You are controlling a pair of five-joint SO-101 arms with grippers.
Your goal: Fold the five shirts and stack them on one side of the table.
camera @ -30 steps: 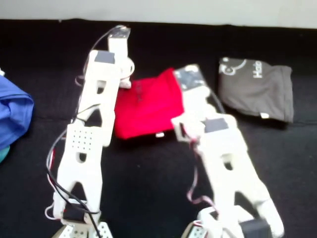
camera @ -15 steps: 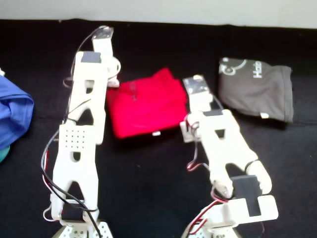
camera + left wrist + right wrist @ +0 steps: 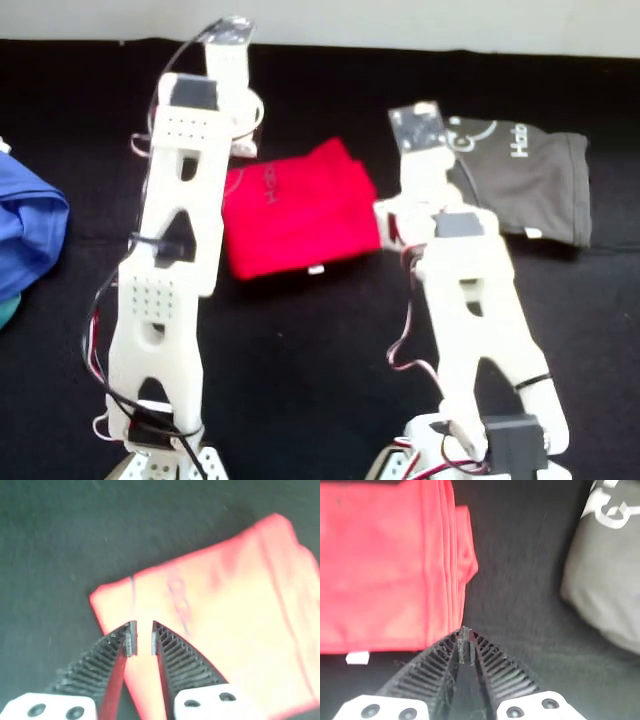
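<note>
While both arms hang over it, tabletop (image 3: pixel 300 350): black cloth, four shirts in sight, and by my reading the task is only partway through.
red shirt (image 3: pixel 295 215): folded flat, right between the two arms, its long axis running arm to arm with a slight tilt.
grey shirt (image 3: pixel 530 185): folded too, on the right arm's side, near the red one but apart, with bare cloth between.
blue shirt (image 3: pixel 25 230): bunched at the far left edge, looks unfolded, well apart from the red and grey ones.
left gripper (image 3: pixel 142 639): jaws a narrow slit with nothing between them, poised over the red shirt's edge, close to a corner.
right gripper (image 3: pixel 465 645): tips pressed together, empty, over bare cloth just off the red shirt's opposite edge, grey shirt on its other flank.
key relation: the left gripper is already above the red shirt, so it is the nearer one. Stacking red on grey would likely mean carrying it toward the right arm's side.
</note>
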